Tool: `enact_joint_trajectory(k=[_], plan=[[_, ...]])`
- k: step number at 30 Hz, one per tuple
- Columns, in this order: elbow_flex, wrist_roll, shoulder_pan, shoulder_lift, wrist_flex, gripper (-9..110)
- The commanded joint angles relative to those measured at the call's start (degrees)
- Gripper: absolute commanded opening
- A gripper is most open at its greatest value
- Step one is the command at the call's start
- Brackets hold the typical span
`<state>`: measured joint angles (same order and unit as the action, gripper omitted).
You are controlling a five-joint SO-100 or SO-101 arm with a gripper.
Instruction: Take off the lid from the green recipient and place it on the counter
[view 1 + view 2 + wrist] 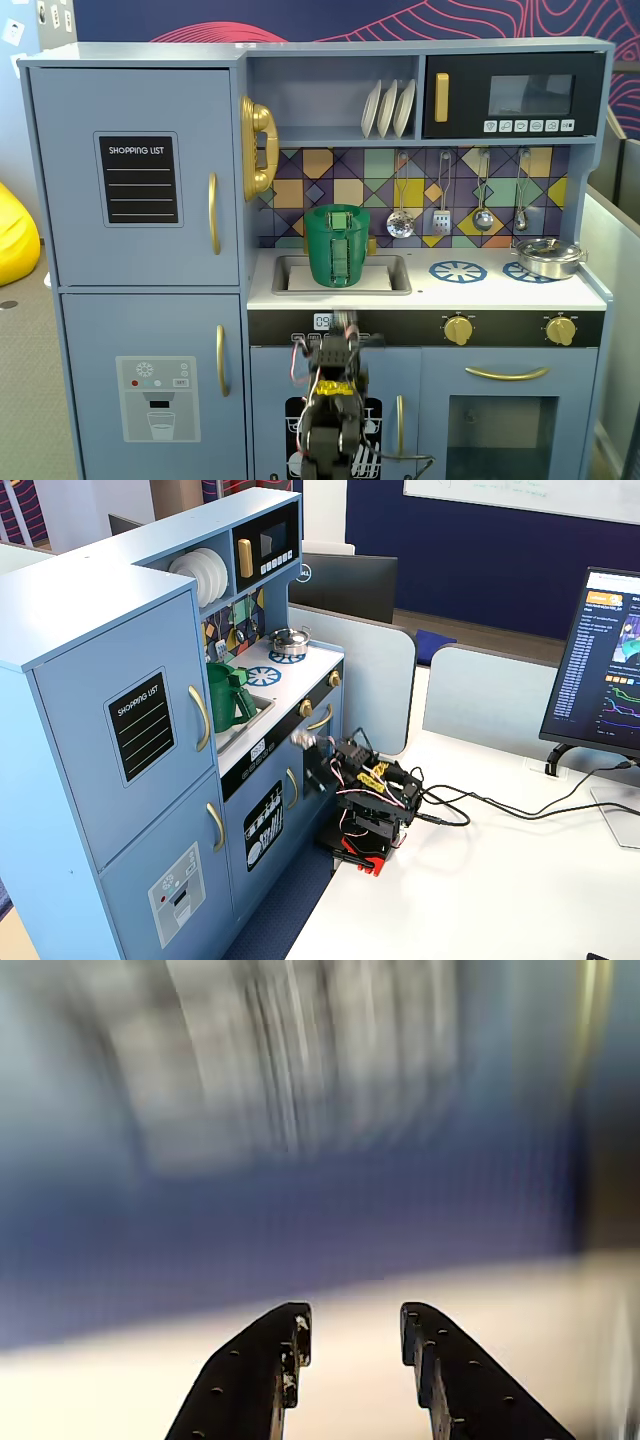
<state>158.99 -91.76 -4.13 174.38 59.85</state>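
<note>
The lid (338, 209) sits on top of the green pot (337, 250), so I think the job has not really begun. The pot stands in the sink (395, 275) of the toy kitchen, up above the claw (353, 1335) and farther back from it. The claw is low down, in front of the kitchen's dark front strip (400, 327), and it is well apart from the pot and touches nothing. In the wrist view the two black fingers (270, 1360) have a clear gap between them with nothing in it, so the claw is partly open and empty. That view is very blurry, so I cannot tell just what is in front of it. What is left: reach up to the lid, take hold of it, lift it off, and set it down on the white counter (480, 290). I cannot see inside the pot because the lid covers it. A silver pan (548, 257) sits on the counter, far to the right of the claw in a fixed view, and I cannot tell if anything is in it. White plates (389, 108) stand on the shelf high above the claw.
</note>
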Motion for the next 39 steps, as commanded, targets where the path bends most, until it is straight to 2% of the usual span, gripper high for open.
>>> enact_joint_trajectory(k=[1, 3, 7, 9, 21, 39], plan=[[-23.2, -3.1, 0.0, -10.4, -18.8, 0], [-31.5, -4.9, 0.0, -15.4, -24.9, 4], [-44.0, -2.4, -2.4, -24.3, -31.4, 26], [-46.7, -1.1, -2.5, -27.0, -36.7, 29], [-54.9, -1.8, -0.3, -35.2, -40.7, 34], [-58.4, -4.2, 0.4, -45.0, -43.2, 32]])
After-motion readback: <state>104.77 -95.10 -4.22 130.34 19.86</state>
